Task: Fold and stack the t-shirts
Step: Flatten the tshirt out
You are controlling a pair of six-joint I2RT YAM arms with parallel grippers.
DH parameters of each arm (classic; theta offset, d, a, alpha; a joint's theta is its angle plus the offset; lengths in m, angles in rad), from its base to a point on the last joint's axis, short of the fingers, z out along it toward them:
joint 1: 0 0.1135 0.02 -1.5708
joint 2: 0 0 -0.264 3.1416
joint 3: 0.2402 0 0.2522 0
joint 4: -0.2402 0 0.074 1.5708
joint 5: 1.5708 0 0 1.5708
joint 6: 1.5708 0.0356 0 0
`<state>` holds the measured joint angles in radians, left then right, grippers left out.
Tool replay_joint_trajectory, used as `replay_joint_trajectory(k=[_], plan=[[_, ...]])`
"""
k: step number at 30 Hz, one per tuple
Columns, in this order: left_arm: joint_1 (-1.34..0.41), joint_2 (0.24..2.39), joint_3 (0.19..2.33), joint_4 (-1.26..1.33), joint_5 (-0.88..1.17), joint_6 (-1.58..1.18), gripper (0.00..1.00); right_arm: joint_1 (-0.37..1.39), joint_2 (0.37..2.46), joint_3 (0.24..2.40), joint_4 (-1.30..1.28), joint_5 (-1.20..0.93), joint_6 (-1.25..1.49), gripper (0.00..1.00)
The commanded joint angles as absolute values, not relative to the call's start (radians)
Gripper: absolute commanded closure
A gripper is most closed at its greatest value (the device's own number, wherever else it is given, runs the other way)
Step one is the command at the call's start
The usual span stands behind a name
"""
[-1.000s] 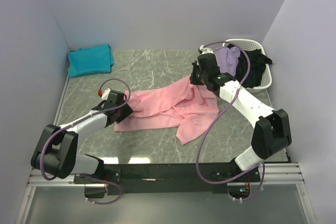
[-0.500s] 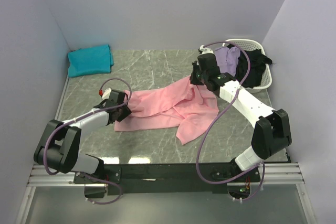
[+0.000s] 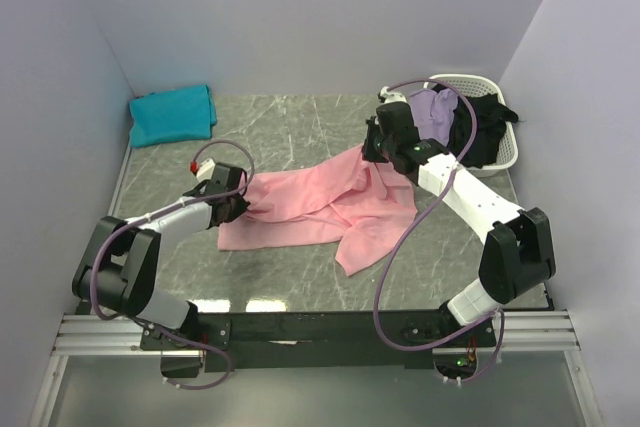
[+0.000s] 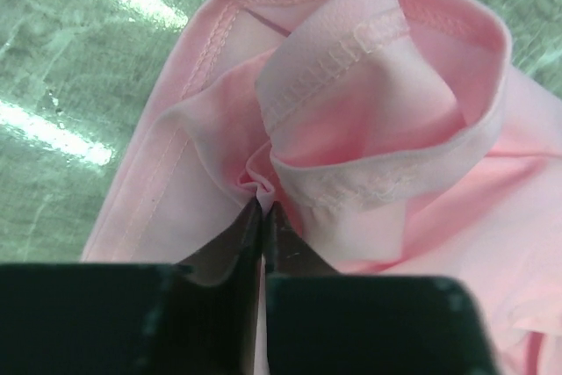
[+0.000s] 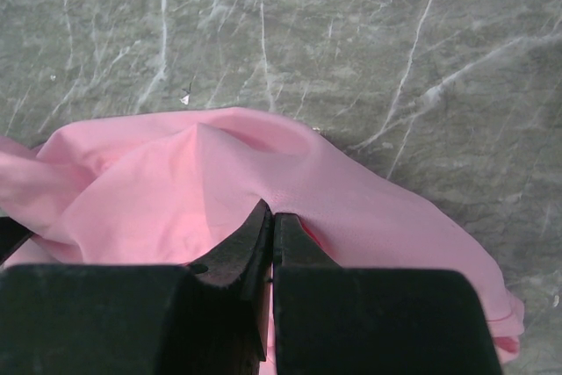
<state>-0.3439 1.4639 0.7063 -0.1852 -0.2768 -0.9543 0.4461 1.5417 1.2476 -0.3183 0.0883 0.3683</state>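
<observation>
The left gripper (image 4: 262, 208) clamps the stitched, curled hem of the soft pink shirt (image 3: 310, 207) at 9 o'clock; the right gripper (image 5: 270, 217) pinches its smooth ridge at 1 o'clock

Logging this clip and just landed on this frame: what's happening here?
Both arms hold the pink t-shirt, lying rumpled mid-table. The left gripper is shut on a bunched hem at its left end; the right gripper is shut on a fold at its far edge. A teal t-shirt sits folded in the far left corner. A lavender shirt and a black shirt wait in the white basket.
</observation>
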Motion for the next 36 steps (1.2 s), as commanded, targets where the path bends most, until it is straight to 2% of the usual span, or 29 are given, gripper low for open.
replay_joint_trajectory(k=[1,9,24,31,36], plan=[[-0.347,1.480,0.747,-0.184,-0.308,-0.937,0.99,0.434,1.514,1.230,-0.295,0.101,0.357,1.00],[-0.347,1.378,0.825,-0.314,-0.362,-0.905,0.99,0.433,1.407,1.224,-0.359,0.158,0.341,1.00],[-0.295,0.985,1.025,-0.620,-0.491,-0.825,0.99,0.431,1.030,1.178,-0.520,0.271,0.333,1.00],[-0.249,0.884,1.133,-0.735,-0.563,-0.787,0.99,0.431,0.968,1.223,-0.603,0.296,0.325,1.00],[-0.245,0.841,1.296,-0.820,-0.607,-0.736,0.99,0.431,0.908,1.284,-0.662,0.186,0.286,1.00]])
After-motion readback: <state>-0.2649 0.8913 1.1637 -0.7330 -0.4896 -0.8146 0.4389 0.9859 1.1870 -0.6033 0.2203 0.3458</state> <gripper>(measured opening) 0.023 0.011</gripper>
